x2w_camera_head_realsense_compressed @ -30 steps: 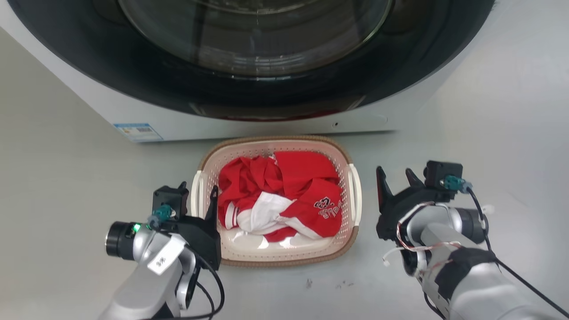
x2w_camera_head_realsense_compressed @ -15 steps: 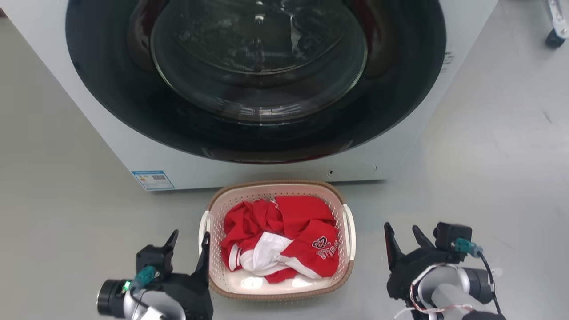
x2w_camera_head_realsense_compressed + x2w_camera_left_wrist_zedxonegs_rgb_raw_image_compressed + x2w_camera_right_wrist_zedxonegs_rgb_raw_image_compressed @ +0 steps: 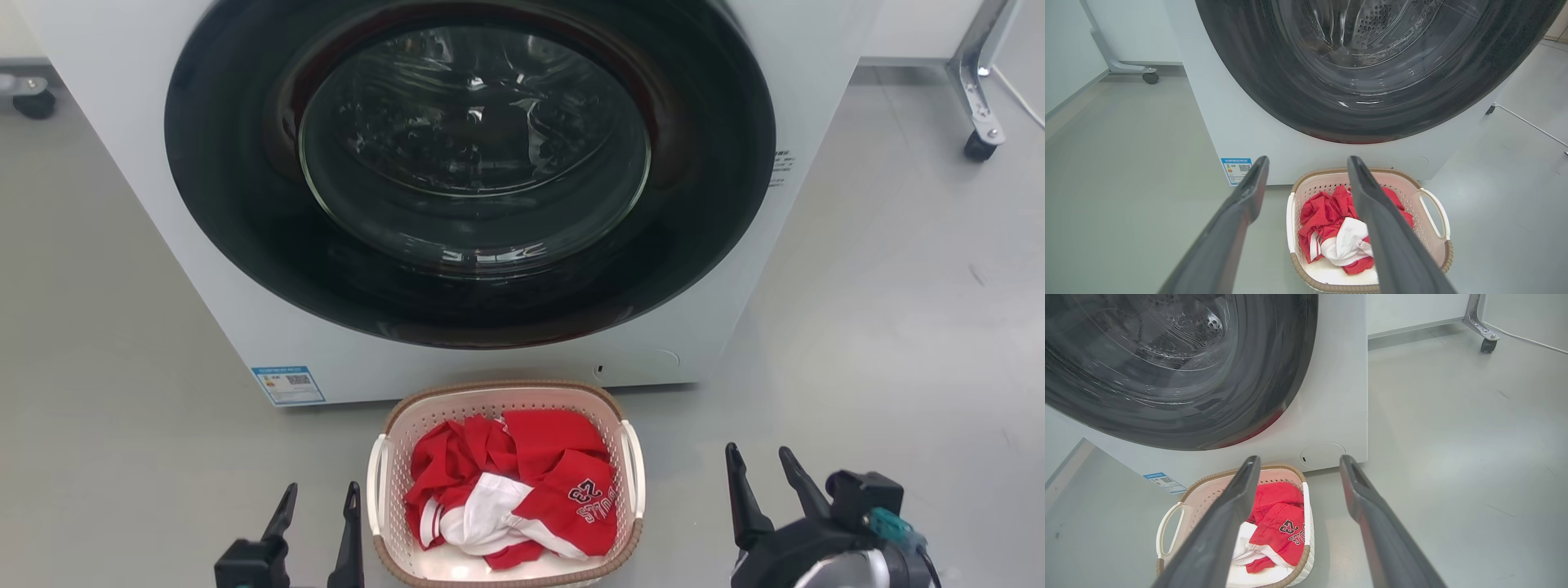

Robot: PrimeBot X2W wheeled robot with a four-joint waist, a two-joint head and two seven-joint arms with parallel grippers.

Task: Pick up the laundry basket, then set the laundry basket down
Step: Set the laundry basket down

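Item: laundry basket [image 3: 506, 400]. Cream perforated plastic, rounded rectangular, with a brown woven-look rim. One white handle [image 3: 375, 487] on each side wall. It stands upright and level on the grey floor [image 3: 122, 457], just in front of the washing machine [image 3: 326, 359] base panel. It holds crumpled red-and-white clothing [image 3: 522, 490] with "23" printed on it.
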